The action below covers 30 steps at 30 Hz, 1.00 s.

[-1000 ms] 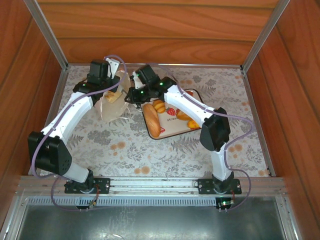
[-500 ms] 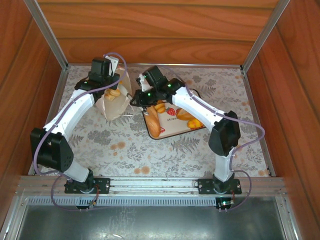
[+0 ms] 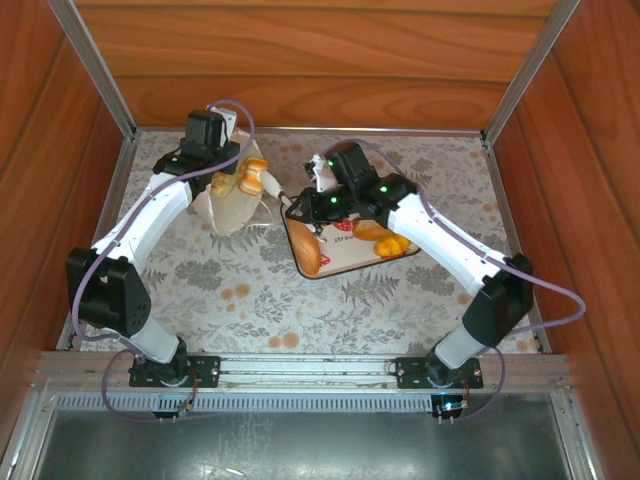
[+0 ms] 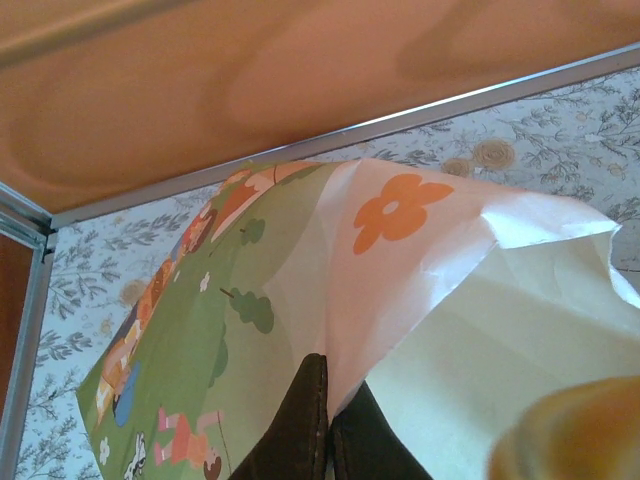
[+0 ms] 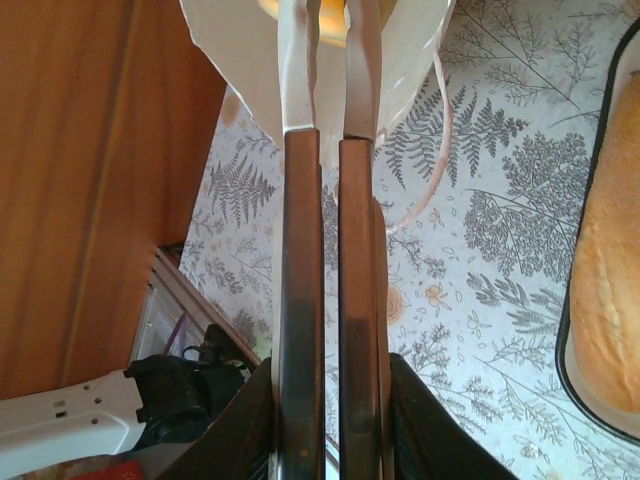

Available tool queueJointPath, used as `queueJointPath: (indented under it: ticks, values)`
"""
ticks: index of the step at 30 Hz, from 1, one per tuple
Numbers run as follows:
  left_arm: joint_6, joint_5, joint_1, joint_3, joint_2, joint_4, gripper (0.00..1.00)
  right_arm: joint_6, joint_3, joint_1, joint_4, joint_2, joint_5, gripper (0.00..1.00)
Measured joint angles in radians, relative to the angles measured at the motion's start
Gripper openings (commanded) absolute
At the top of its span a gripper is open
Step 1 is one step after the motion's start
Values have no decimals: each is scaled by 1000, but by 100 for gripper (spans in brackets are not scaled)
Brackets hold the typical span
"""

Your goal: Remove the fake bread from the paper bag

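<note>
- We note the left jaws closed tight on an edge of the paper bag (image 3: 232, 208), upper left of centre in the overhead view.
- Fake bread (image 3: 250, 175) sits at the bag's mouth; a long loaf (image 3: 309, 255) lies in the tray (image 3: 350, 255) right of it.
- Right jaws nearly together, a slim gap, gripping a pair of tongs.

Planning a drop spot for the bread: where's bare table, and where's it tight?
Bare tablecloth: the wide near strip between the tray and the arm bases, and the far-right corner beyond the tray. Tight: the gap between the paper bag and the tray, where the right gripper sits.
</note>
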State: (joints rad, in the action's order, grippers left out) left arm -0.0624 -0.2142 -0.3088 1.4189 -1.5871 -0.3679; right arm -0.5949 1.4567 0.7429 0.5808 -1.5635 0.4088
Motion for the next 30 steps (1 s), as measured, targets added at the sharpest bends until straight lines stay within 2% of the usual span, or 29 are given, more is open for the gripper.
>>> queueJointPath:
  ticks: [9,18,30]
  values:
    - [-1,-26,0,17,-6,-1,0,-85,-264,-80,-65,301,22,0]
    - [3,-35,0,18,-6,-2,0,-171,-463,-158,16,641,-76,0]
    - [19,-16,0,18,-6,-2,0,-292,-716,-169,84,788,-93,0]
